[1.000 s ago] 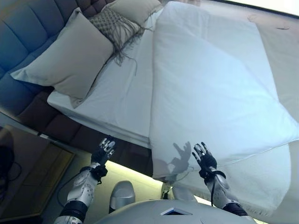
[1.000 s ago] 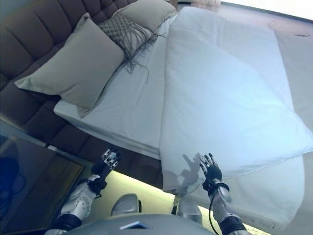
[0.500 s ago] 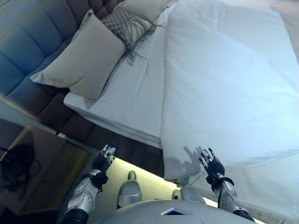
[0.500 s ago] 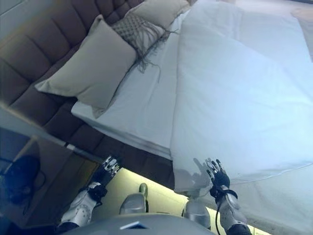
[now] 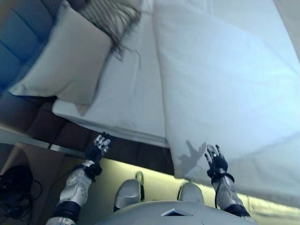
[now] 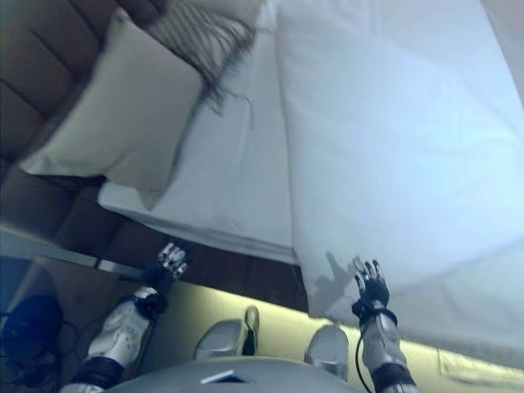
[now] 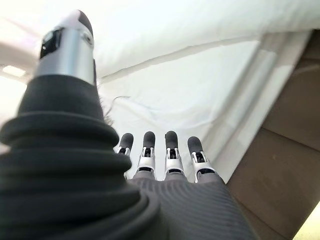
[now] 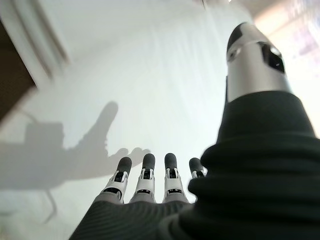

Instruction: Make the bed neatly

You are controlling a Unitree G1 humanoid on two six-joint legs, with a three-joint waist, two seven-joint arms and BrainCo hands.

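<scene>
Reaching toward the duvet (image 5: pixel 225 79) edge, both hands, left (image 5: pixel 97 146) and right (image 5: pixel 215 161), are held released; gripping its corner is called for next.

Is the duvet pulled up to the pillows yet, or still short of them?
Still short. The white duvet stops well before the grey pillow, leaving a wide strip of bare sheet between them.

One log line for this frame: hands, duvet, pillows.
left hand: open, by bed edge | right hand: open, near duvet corner | pillow: at headboard | nothing grasped
</scene>
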